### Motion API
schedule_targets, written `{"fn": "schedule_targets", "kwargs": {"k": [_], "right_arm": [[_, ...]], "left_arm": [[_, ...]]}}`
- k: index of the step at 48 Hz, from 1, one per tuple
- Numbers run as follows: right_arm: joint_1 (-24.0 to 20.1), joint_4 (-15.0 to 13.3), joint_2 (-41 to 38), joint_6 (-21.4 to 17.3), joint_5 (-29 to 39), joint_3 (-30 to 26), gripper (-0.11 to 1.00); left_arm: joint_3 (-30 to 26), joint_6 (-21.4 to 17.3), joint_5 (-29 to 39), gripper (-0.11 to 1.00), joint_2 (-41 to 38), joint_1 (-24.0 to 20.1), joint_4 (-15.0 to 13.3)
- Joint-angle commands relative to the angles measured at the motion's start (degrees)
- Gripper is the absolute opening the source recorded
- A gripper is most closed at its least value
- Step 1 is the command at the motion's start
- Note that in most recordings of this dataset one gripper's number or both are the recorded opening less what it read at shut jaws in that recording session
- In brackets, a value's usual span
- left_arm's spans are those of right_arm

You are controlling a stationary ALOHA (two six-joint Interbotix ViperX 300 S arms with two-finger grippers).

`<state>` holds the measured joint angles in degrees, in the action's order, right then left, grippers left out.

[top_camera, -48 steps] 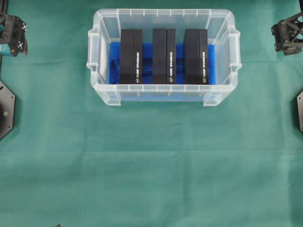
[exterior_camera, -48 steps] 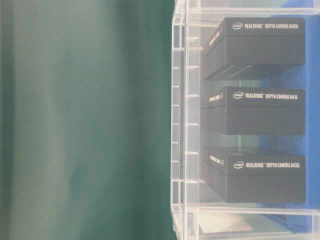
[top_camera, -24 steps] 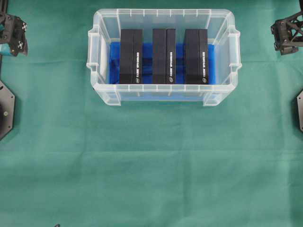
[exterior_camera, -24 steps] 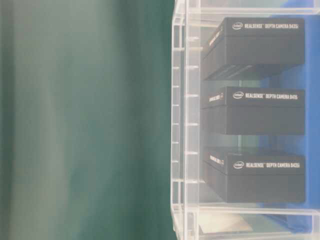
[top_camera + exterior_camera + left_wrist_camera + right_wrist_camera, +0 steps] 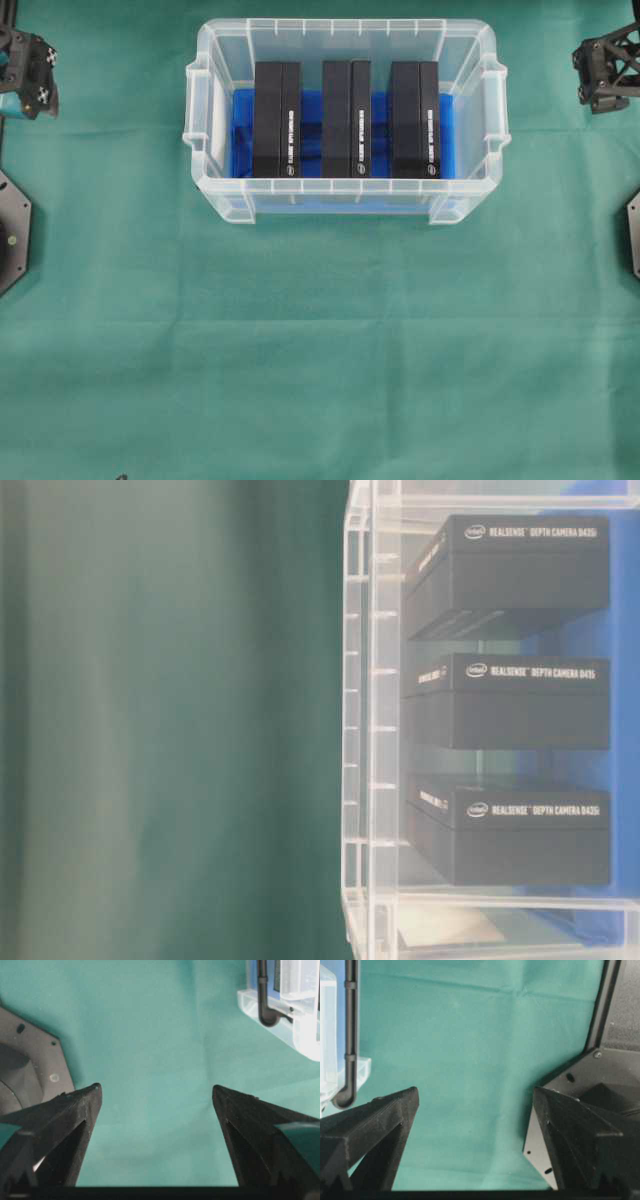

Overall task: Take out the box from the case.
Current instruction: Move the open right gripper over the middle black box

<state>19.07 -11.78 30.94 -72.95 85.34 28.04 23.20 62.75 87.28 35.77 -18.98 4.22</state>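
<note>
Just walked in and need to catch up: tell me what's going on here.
Nothing is being handled yet. Three black boxes stand side by side in the clear case on the green cloth. The left gripper and the right gripper are both open and empty, out at the table's sides, away from the case.

case [image 5: 372, 730]: cut off right | left gripper [image 5: 25, 75]: edge-cropped
</note>
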Motion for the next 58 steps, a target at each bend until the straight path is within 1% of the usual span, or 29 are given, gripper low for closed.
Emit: {"fn": "schedule_targets", "kwargs": {"k": [1,11,22,27,38,51,58], "right_arm": [[0.0,-0.4,0.2,-0.2,-0.4,-0.5,0.95],[0.0,0.0,-1.6,-1.5,-1.8,-1.4,0.95],[-0.8,0.8,-8.1,-1.8,-8.2,-5.4,0.95],[-1.8,1.0,-12.5,-1.9,-9.7,-9.1,0.95],[-4.0,1.1,-21.8,-2.2,-10.2,-18.5,0.95],[-5.5,2.2,-29.8,-2.4,-14.3,-25.8,0.95],[-5.9,3.2,-33.1,-2.4,-15.0,-29.4,0.95]], "left_arm": [[-0.6,0.1,-0.1,0.91,0.2,-0.2,0.0],[-0.6,0.1,-0.1,0.91,0.1,-0.2,0.0],[-0.6,0.1,0.0,0.91,0.2,-0.1,0.0],[-0.6,0.1,0.0,0.91,0.1,-0.2,0.0],[-0.6,0.0,0.0,0.91,0.2,-0.4,0.0],[-0.6,0.0,0.7,0.91,0.3,-0.5,0.0],[-0.4,0.1,0.9,0.91,0.4,-0.5,0.0]]}}
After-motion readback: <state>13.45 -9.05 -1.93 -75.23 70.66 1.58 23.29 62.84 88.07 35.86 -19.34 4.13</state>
